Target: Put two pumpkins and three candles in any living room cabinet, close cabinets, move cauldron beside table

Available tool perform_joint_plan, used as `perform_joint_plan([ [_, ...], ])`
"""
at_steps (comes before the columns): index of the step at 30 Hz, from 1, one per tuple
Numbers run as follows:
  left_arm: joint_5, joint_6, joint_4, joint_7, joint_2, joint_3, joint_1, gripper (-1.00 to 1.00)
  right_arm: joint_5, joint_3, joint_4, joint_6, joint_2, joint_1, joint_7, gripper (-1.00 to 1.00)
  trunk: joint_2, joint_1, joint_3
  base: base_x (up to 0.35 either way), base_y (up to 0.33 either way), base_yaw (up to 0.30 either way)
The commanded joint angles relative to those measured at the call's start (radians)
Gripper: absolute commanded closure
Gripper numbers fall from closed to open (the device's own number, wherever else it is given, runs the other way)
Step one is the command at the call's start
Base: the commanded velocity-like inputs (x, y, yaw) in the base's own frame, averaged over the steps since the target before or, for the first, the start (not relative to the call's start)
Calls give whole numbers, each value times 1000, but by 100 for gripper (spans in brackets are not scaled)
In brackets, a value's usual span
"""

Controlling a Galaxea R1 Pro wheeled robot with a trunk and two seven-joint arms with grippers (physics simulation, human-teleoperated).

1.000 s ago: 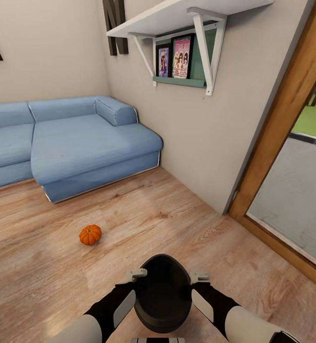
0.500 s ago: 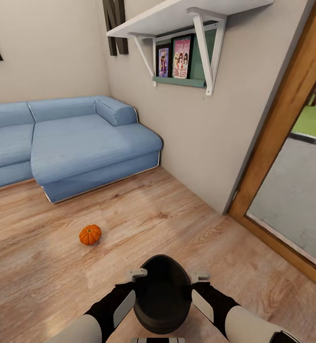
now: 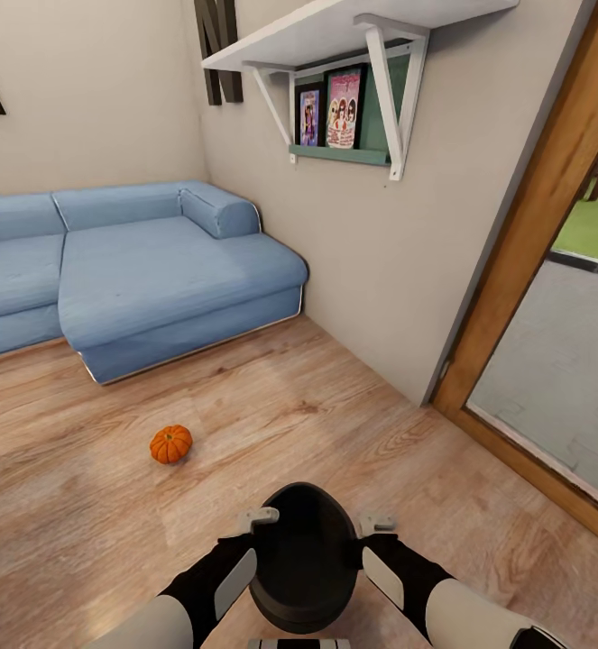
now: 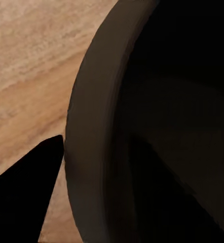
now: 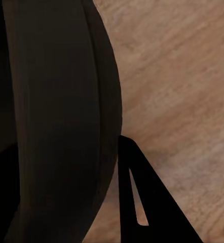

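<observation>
Two grippers, left gripper [image 3: 261,517] and right gripper [image 3: 377,522], flank cauldron [image 3: 303,554] at opposite rim sides, held in front of trunk; whether jaws pinch rim, cannot tell. Risk: uneven squeeze lets pot tip or slip while base moves. Pumpkin [image 3: 170,443] on floor [image 3: 335,424] ahead-left, apart. Sofa [image 3: 154,270] beyond.

Little here can be read. Up at eleven o'clock, a big dark letter [image 3: 217,45] hangs on the wall beside the white shelf [image 3: 335,27], cut off at the top; it looks like an N. Two framed posters [image 3: 330,108] under the shelf carry print too small to make out. Nothing else bears any writing.
</observation>
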Motion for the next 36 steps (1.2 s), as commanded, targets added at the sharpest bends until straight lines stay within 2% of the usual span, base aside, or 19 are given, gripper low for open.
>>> perform_joint_plan([
  [1, -12, 6, -1, 13, 2, -7, -1, 100, -1, 9, -2, 4, -1, -1, -11, 100, 0, 0, -1, 0, 0, 0],
  [36, -11, 3, -2, 13, 2, -7, -1, 100, 3, 16, -10, -34, 3, -1, -9, 100, 0, 0, -1, 0, 0, 0],
])
